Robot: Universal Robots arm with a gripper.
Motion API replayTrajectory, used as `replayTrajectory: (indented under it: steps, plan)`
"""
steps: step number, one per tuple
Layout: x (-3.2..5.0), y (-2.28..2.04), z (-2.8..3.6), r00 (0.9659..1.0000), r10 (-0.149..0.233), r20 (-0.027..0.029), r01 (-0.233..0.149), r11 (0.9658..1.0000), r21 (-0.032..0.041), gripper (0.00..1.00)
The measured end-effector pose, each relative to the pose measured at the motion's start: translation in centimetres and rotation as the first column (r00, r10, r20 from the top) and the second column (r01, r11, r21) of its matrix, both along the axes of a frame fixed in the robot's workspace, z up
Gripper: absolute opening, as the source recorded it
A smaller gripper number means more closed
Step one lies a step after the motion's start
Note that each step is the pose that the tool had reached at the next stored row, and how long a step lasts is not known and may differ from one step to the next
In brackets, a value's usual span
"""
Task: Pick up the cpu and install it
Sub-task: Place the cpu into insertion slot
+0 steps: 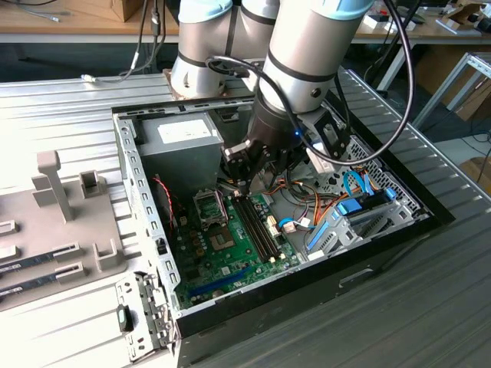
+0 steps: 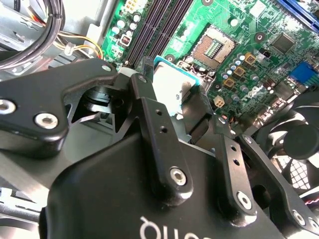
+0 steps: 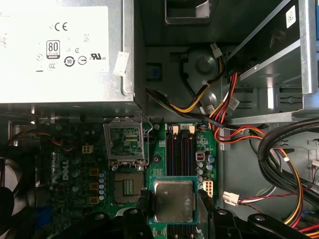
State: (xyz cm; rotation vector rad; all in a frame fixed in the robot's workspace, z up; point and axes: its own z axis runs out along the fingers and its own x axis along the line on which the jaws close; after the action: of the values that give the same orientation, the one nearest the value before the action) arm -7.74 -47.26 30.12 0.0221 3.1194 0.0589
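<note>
The cpu point(image 3: 173, 200), a small square chip with a silver-grey top and a thin green rim, is clamped between my gripper's point(image 3: 173, 205) black fingers point(image 3: 143, 203); the second wrist view shows the cpu point(image 2: 169, 82) in the same grip. In the exterior view my gripper point(image 1: 245, 181) hangs inside the open computer case, above the green motherboard point(image 1: 230, 257). The empty cpu socket point(image 3: 127, 187) lies a short way off beside the held chip, its metal load plate point(image 3: 124, 142) flipped up. In the second wrist view the socket point(image 2: 215, 48) shows beyond the chip.
A grey power supply point(image 1: 184, 134) fills the case's far corner. Dark memory slots point(image 1: 257, 226) run beside the socket. Bundles of coloured cables point(image 1: 307, 201) and a blue-trimmed drive bay point(image 1: 360, 211) crowd the exterior view's right. A black fan point(image 2: 299, 144) sits near the board. A grey fixture tray point(image 1: 61, 215) lies outside the case.
</note>
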Motion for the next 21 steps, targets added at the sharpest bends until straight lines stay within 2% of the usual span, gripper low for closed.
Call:
replayTrajectory:
  steps: [21]
  plan:
    - [0.00,-0.01,-0.50,1.0000,0.000,0.0000,0.000,1.0000,0.0000,0.47]
